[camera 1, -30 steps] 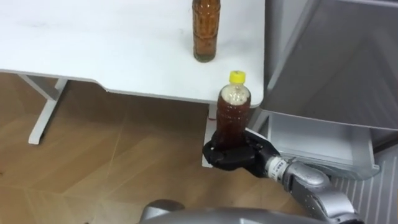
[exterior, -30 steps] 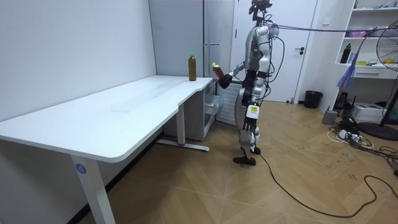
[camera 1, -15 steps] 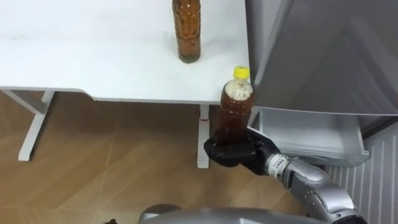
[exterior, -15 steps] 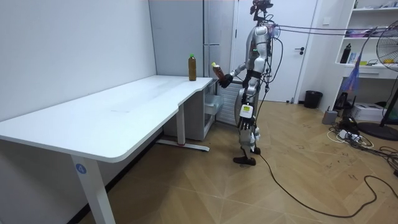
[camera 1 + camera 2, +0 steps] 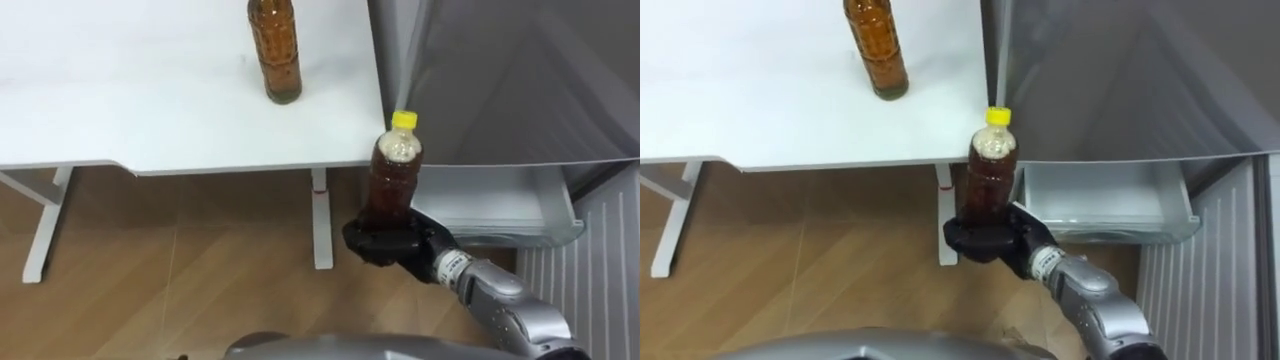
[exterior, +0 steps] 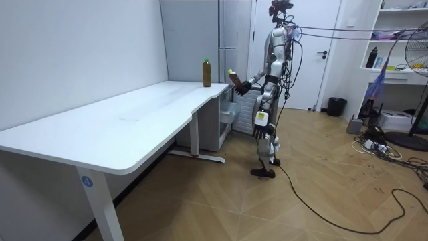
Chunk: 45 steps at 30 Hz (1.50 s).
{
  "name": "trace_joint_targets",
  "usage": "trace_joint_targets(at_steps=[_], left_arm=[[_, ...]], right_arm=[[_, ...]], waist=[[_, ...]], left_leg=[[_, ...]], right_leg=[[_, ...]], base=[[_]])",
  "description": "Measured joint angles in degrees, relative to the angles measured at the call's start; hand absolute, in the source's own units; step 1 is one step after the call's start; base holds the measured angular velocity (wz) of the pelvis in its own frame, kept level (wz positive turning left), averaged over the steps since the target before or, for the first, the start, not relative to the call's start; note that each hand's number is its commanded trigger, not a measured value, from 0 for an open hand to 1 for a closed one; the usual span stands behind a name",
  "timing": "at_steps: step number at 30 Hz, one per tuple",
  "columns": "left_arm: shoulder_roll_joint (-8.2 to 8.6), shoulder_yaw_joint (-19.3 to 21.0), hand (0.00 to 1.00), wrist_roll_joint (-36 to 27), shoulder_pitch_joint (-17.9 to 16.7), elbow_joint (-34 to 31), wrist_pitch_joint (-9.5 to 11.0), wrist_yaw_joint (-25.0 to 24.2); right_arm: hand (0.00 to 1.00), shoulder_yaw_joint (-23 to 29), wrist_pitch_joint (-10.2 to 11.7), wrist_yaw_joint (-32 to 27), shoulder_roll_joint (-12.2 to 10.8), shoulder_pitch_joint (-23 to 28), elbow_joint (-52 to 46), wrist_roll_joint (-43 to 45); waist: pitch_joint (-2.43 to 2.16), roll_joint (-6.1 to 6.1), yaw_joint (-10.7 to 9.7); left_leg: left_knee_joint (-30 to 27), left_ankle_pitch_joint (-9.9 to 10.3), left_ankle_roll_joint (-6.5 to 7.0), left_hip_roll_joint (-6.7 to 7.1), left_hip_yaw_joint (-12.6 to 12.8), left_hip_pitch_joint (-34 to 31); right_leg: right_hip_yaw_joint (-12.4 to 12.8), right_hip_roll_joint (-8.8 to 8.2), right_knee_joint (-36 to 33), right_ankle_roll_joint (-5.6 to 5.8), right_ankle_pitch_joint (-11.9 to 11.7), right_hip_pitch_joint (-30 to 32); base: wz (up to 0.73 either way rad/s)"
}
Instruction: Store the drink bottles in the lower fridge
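- Plainly, the dark fingers (image 5: 368,240) of the right hand (image 5: 398,247) are curled round the foot of the tea bottle (image 5: 392,182), right of centre in the eye views.
- The bottle leans away from me in that grasp with its yellow cap (image 5: 403,120) on. It hangs over the floor, just off the corner of the white table (image 5: 150,110).
- It looks nearly full, so I judge it fairly heavy. The plastic wall is smooth and will give a little, and a hold this low may let it tip. A grip at mid-body would be steadier.
- A second bottle (image 5: 275,50) of the same kind stands on the table at the upper middle, well apart.
- To the right rises the grey fridge (image 5: 500,80). Its lower drawer (image 5: 490,205) is pulled open beneath, just beside the held bottle, and is likely where it goes.
- In the room view the left hand (image 6: 258,118) hangs by the hip.
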State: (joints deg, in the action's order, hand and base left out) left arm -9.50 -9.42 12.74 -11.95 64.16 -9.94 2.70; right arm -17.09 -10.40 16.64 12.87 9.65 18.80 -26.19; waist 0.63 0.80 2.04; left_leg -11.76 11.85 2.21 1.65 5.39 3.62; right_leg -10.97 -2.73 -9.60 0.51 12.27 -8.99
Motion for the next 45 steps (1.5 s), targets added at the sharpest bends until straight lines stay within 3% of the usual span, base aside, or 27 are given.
trace_joint_targets(at_steps=[8, 13, 15, 22, 28, 32, 37, 45], left_arm=[[0.12, 0.16, 0.0, 3.14, -0.04, -0.13, -0.34, -0.96], [0.23, 0.27, 0.0, 3.17, -0.2, -0.13, -1.45, -0.81], [0.24, 0.31, 0.0, 3.14, -0.21, -0.06, -1.58, -0.58], [1.45, 0.37, 0.0, 3.12, 0.0, 0.0, -2.22, -0.32], [2.15, 0.25, 0.0, 3.12, -0.14, 0.0, -2.58, -0.43], [2.15, 0.22, 0.0, 3.12, -0.64, -0.05, -2.6, -0.7], [2.29, 0.22, 0.0, 3.05, -1.8, -0.06, -2.64, -0.97], [2.45, 0.29, 0.0, 3.06, -2.23, -0.24, -2.77, -1.99]], right_arm=[[1.0, 1.67, 0.35, -7.01, -0.15, 0.83, 0.06, -8.44], [1.0, 3.15, 0.35, -10.73, -0.26, 1.37, 0.05, -11.92], [1.0, 3.92, 0.39, -11.31, -0.29, 1.74, 0.48, -14.07], [1.0, 5.05, 0.48, -17.42, -0.65, 2.08, 5.2, -26.52], [1.0, 5.07, 0.6, -21.38, -0.88, 2.03, 7.24, -34.36], [1.0, 5.11, 1.46, -21.98, -0.92, 1.99, 7.24, -40.15], [1.0, 5.73, 3.4, -22.88, -1.56, 1.69, 7.5, -47.03], [1.0, 6.73, 3.56, -23.08, -1.82, 0.75, 10.73, -54.06]], waist=[[-0.15, 0.28, -0.9], [-0.85, 0.86, -1.89], [-0.88, 0.84, -2.02], [-0.72, 0.66, -1.85], [-0.23, 0.92, -1.81], [-0.2, 1.2, -1.79], [-0.17, 0.69, -1.77], [-0.18, 0.08, -1.28]], left_leg=[[-0.11, 0.0, 0.0, 0.0, 0.08, -0.03], [-0.1, 0.0, 0.0, -0.01, 0.21, 0.07], [-0.14, -0.01, 0.0, 0.0, 0.26, 0.27], [-0.1, 0.03, 0.04, -0.26, 0.61, 1.06], [-0.02, 0.03, 0.05, -0.28, 0.68, 0.83], [-0.09, 0.02, 0.04, 0.07, 0.67, 0.96], [0.01, 0.01, 0.04, 0.19, 0.61, 0.78], [-0.02, 0.01, 0.04, 0.05, 0.61, 0.72]], right_leg=[[-0.05, 0.06, -0.08, 0.0, 0.0, 0.04], [-0.1, 0.01, -0.15, 0.0, 0.0, 0.1], [-0.05, 0.02, -0.16, 0.0, 0.0, -0.15], [0.15, -0.04, -0.3, 0.0, 0.0, -0.34], [0.16, -0.02, -0.31, -0.01, 0.0, -0.06], [0.19, 0.0, -0.04, 0.0, 0.02, 0.01], [0.12, -0.01, 0.64, 0.1, 0.1, -0.03], [0.01, -0.03, 0.85, 0.09, 0.09, -0.09]], base=[[0.0], [0.0], [0.0], [-0.03], [0.0], [0.0], [0.0], [0.0]])
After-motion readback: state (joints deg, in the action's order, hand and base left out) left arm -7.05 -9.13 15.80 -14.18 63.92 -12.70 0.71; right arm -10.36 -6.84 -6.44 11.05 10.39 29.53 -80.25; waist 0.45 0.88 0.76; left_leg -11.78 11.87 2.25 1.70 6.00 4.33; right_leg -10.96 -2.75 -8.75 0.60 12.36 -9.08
